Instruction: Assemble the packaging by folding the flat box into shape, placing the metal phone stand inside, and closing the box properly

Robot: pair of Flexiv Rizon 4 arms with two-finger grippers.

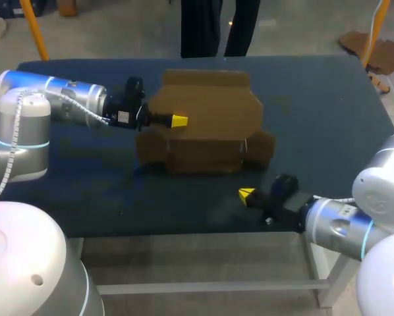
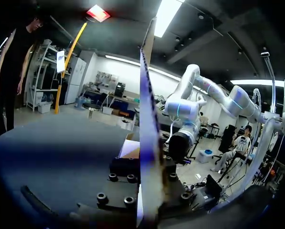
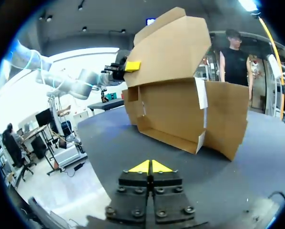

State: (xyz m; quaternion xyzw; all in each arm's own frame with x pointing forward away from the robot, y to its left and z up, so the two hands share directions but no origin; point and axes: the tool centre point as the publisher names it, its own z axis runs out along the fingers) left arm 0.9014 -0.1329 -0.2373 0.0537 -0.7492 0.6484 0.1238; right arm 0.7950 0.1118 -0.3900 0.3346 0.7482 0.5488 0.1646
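Cardboard is the only task item on show: a brown box (image 1: 207,155) sits near the middle of the dark desk (image 1: 315,118), only partly formed. Its base looks like a shallow tray with low walls standing. The big lid (image 1: 217,105) rises behind the tray and leans over it, and a side flap (image 1: 263,148) splays outward at the end nearer the right arm.

The left arm (image 1: 65,99) comes in level with the lid. One yellow tip (image 1: 179,120) lies on the lid's face near its edge. In the left wrist view the card (image 2: 149,119) runs edge-on straight up through the middle of the left jaws, so they appear clamped on the lid, holding it up.

The right arm (image 1: 335,220) is low near the front edge of the desk, apart from the box. The right jaws are closed on nothing, with the two yellow tips (image 3: 150,166) pressed together and pointing toward the tray's open front.

The phone stand cannot be seen in any view, neither in the tray nor on the desk.

Judging from this, the task is somewhere in its folding stage. The tray has taken rough shape, but the loose side flap looks unfinished. Putting the stand inside, bringing the lid down and tucking it shut all appear to remain.
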